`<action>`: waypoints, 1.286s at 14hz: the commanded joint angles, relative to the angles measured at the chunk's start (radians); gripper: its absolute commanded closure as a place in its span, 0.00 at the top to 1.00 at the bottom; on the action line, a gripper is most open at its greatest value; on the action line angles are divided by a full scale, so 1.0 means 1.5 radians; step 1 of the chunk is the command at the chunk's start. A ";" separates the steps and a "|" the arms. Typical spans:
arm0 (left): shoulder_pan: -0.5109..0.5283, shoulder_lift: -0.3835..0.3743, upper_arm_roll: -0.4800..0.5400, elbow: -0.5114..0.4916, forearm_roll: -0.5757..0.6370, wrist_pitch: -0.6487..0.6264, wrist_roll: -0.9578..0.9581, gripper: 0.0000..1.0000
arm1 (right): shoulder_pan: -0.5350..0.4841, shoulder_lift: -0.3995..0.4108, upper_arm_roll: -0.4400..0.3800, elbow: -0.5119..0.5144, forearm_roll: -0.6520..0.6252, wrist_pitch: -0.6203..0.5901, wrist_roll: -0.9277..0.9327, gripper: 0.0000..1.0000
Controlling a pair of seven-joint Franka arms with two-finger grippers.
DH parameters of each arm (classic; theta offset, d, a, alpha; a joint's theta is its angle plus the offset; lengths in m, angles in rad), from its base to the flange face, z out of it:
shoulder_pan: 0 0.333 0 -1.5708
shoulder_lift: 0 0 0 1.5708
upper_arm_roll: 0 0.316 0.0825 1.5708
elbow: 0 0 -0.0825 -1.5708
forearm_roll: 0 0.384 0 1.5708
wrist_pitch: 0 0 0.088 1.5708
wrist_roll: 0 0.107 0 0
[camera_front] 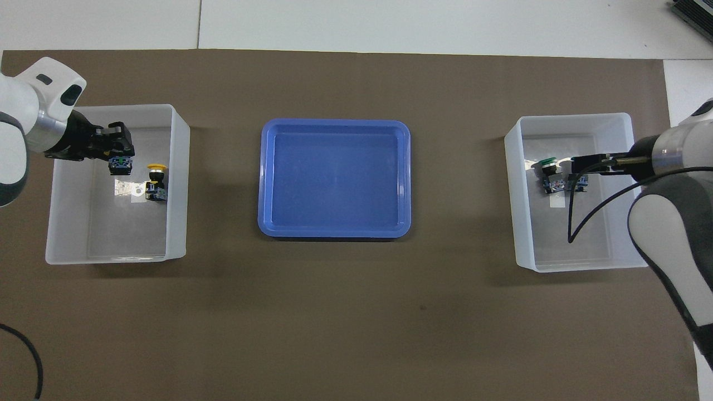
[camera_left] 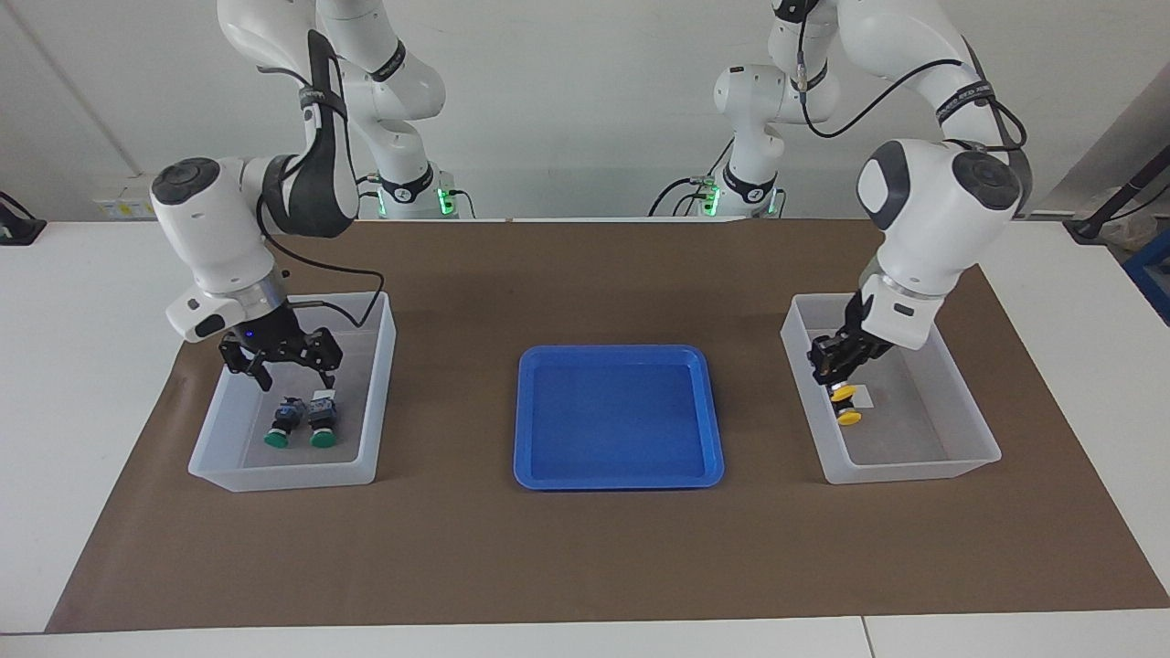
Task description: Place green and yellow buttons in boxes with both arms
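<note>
Over the box point(camera_left: 370, 402) at the tray's point(camera_left: 618, 475) nine o'clock (facing view), the right gripper point(camera_left: 291, 375) gapes above two green buttons point(camera_left: 300, 423); the left gripper point(camera_left: 839, 377) grips one yellow button point(camera_left: 842, 392), another point(camera_left: 850, 418) lying in its box point(camera_left: 960, 402).

Right claw point(camera_left: 291, 373) spread above two green buttons point(camera_left: 302, 426) — left claw point(camera_left: 836, 375) grips a yellow button point(camera_left: 845, 394).

White worktop point(camera_left: 82, 366) under even indoor light, broad brown mat point(camera_left: 585, 548) spread across its middle, plain pale wall point(camera_left: 567, 82) along the back, seam between worktop panels point(camera_front: 199, 25), dark equipment at one corner point(camera_front: 693, 11)
</note>
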 commanded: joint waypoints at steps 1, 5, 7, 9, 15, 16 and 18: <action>0.044 -0.057 -0.008 -0.116 0.005 0.097 0.073 0.00 | -0.010 -0.006 0.002 0.077 0.000 -0.105 0.025 1.00; 0.056 -0.024 -0.007 -0.198 0.005 0.260 0.077 0.00 | -0.002 0.002 0.002 0.168 -0.007 -0.185 0.033 1.00; 0.059 -0.003 -0.008 -0.201 0.005 0.282 0.079 0.00 | -0.002 0.003 0.006 0.189 -0.024 -0.228 0.033 1.00; 0.050 0.030 -0.008 -0.199 0.005 0.327 0.075 0.00 | 0.000 0.002 0.008 0.201 -0.036 -0.265 0.033 1.00; 0.047 0.056 -0.008 -0.159 0.007 0.268 0.086 0.96 | 0.000 -0.007 0.021 0.178 -0.035 -0.252 0.033 1.00; 0.046 0.055 -0.008 -0.114 0.011 0.198 0.086 0.96 | 0.000 -0.008 0.021 0.178 -0.034 -0.257 0.031 1.00; 0.047 0.049 -0.008 -0.003 0.017 0.036 0.085 1.00 | -0.001 -0.007 0.021 0.178 -0.033 -0.256 0.031 1.00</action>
